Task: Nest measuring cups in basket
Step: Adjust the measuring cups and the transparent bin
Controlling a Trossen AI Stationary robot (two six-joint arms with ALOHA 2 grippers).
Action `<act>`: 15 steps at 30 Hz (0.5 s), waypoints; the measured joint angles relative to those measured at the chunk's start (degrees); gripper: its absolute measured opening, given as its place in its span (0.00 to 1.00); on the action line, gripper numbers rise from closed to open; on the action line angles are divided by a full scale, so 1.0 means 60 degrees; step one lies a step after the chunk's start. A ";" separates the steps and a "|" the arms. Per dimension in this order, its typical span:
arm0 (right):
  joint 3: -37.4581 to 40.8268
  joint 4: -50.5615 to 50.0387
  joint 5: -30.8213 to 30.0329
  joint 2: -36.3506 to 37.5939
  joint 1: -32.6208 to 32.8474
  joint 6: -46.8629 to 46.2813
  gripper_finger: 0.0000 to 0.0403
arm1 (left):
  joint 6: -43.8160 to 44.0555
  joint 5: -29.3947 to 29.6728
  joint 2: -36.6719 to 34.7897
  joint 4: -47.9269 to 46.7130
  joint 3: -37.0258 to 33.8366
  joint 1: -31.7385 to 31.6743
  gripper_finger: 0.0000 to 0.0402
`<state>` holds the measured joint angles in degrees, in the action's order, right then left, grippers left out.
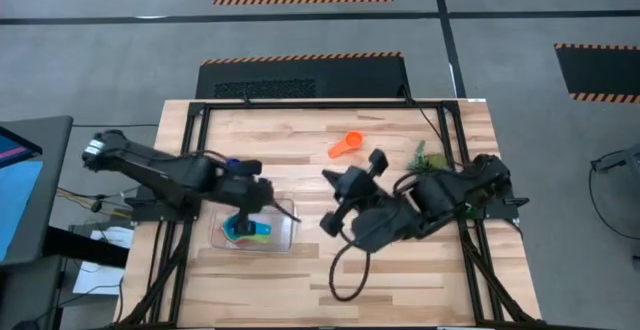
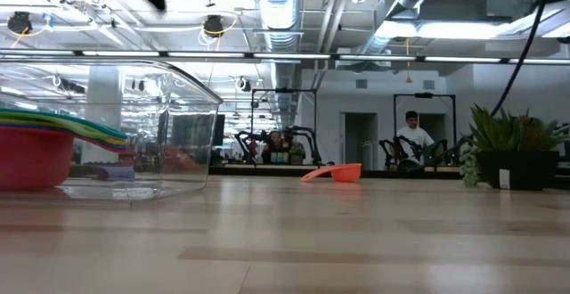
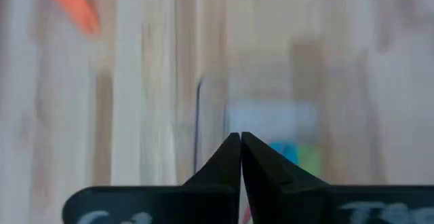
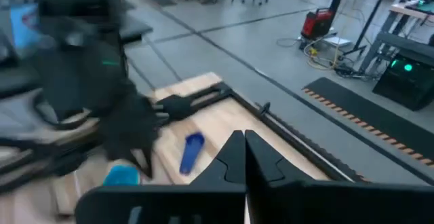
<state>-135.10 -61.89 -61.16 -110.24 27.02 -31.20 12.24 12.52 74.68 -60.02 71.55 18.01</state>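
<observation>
— Left gripper point(image 1: 252, 202): fingers pressed together on nothing, hanging right over the basket point(image 1: 288, 232).

— Empty, then?

— Looks so in the left wrist view: two dark tips touching, no handle pinched between them. Probably closed simply because nothing is being carried.

— And the basket?

— Sits on the table point(image 1: 400, 280), left of centre. Holds the nested cups point(image 2: 36, 156): red bowl lowest, with green, yellow and blue rims stacked inside it, handles fanned out to one side. Stacked that way to fit, presumably, each smaller one dropping into the larger.

— Anything outside?

— Orange cup point(image 1: 345, 145), alone on the wood toward the far edge, well apart from the basket, handle pointing toward the basket. Also a blue cup point(image 4: 192, 149), lying on the wood near the left arm.

— So not finished.

— No. At least those two left to bring over, by this look.

— Right gripper point(image 4: 243, 137)?

— Closed as well, tips meeting, carrying nothing. Moving on its folded arm near the table's middle, between the basket and the plant point(image 1: 425, 155).

— Risk?

— Thin flat handles, so easy to pinch off-centre and tip a cup.
</observation>
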 joint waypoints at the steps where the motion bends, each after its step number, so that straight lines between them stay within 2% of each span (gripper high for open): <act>1: 0.0026 -0.0089 0.0036 -0.0045 0.0029 0.0003 0.02 | -0.0020 -0.0180 0.0233 -0.0402 -0.0004 -0.0220 0.00; 4: 0.0053 -0.0340 0.0088 -0.0101 0.0140 0.0011 0.02 | -0.0552 -0.0186 0.1043 -0.1166 -0.0011 -0.0428 0.00; 12: 0.0039 -0.0804 0.0113 -0.0340 0.0073 -0.0098 0.03 | -0.1641 -0.0922 0.2923 -0.1054 -0.0011 -0.0097 0.00; 15: 0.0039 -0.0897 0.0109 -0.0345 0.0067 -0.0110 0.03 | -0.1795 -0.0835 0.3423 -0.1054 -0.0011 0.0034 0.00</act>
<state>-134.87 -67.27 -60.51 -112.31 27.42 -31.86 1.47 7.51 95.22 -66.35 71.48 18.22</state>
